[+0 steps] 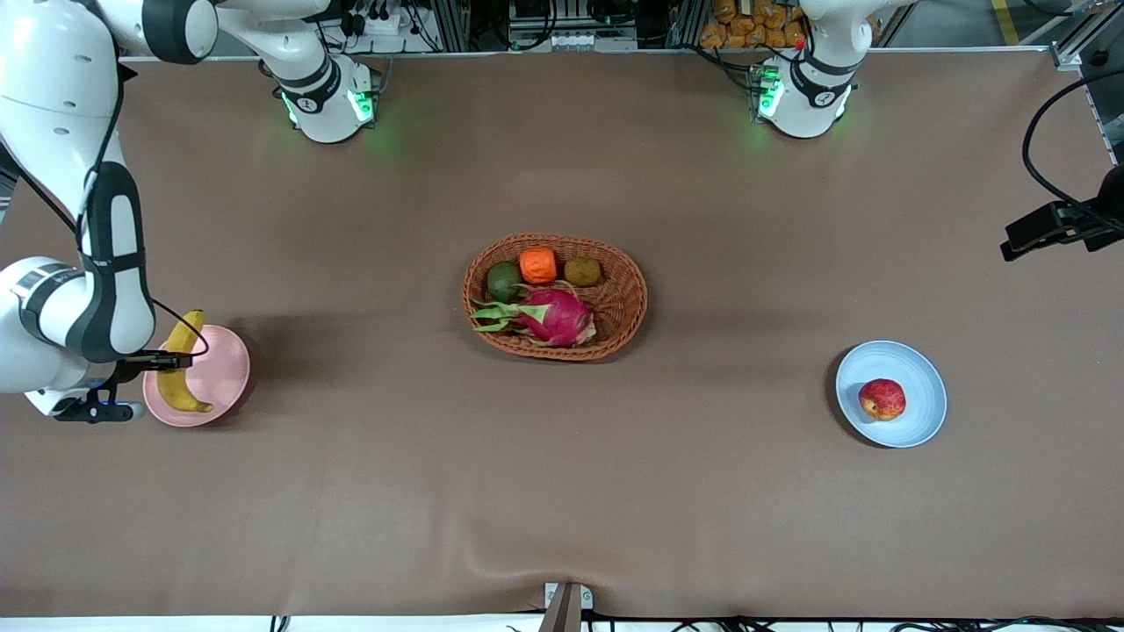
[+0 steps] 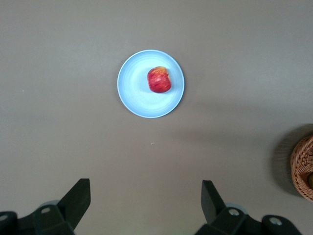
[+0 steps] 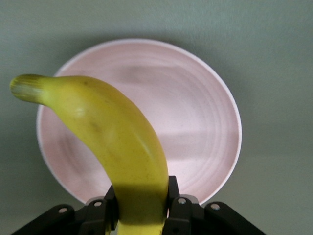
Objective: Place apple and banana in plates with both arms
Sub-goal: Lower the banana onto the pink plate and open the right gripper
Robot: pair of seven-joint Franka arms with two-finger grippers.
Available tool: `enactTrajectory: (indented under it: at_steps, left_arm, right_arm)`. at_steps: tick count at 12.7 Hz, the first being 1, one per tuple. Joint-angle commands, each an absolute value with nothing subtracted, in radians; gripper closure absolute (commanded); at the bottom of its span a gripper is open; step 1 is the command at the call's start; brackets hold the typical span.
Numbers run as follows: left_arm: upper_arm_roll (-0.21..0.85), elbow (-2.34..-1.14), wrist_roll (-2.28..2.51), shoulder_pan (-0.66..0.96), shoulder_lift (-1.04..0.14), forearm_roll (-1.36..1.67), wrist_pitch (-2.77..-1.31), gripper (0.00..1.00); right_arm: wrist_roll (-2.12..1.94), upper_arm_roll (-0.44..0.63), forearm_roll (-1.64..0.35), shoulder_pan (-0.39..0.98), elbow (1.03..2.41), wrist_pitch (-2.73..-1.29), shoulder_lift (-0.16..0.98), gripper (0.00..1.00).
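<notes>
The yellow banana (image 1: 182, 392) is gripped near its middle by my right gripper (image 1: 169, 360), which is shut on it over the pale pink plate (image 1: 225, 373) at the right arm's end of the table. In the right wrist view the banana (image 3: 112, 137) runs from between the fingers (image 3: 177, 193) out over the pink plate (image 3: 195, 127). I cannot tell whether it touches the plate. The red apple (image 1: 882, 399) lies on the pale blue plate (image 1: 913, 369). My left gripper (image 2: 145, 188) is open and empty, high over the table, with the apple (image 2: 159, 80) and blue plate (image 2: 134, 93) far below it.
A brown wicker basket (image 1: 625, 303) sits mid-table with a magenta dragon fruit (image 1: 555, 316), an orange ribbed fruit (image 1: 537, 265) and two greenish-brown fruits. Its rim shows in the left wrist view (image 2: 302, 166). Black hardware with a cable (image 1: 1058, 226) hangs at the left arm's end.
</notes>
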State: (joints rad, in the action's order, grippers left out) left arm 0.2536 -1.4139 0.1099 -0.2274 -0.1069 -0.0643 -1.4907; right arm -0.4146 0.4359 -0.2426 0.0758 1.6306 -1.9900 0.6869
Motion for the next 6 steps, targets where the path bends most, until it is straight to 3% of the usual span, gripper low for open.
enactTrajectory:
  at_steps: [1, 2, 3, 6]
  left_arm:
    - [0.134, -1.465, 0.092, -0.12, -0.054, -0.054, -1.502, 0.0]
    - [0.08, -1.492, 0.092, -0.067, -0.029, -0.054, -1.502, 0.0]
    - [0.036, -1.511, 0.089, -0.03, -0.011, -0.052, -1.496, 0.0]
    - [-0.04, -1.584, 0.078, 0.046, 0.058, -0.051, -1.494, 0.0]
  right_arm:
    - [-0.443, 0.387, -0.268, 0.008, 1.598, -1.985, 0.718, 0.96]
    - [-0.445, 0.384, -0.267, 0.005, 1.597, -1.985, 0.724, 0.63]
    - [-0.446, 0.383, -0.267, 0.005, 1.597, -1.985, 0.724, 0.01]
    - [-0.452, 0.385, -0.264, 0.014, 1.577, -1.974, 0.697, 0.0]
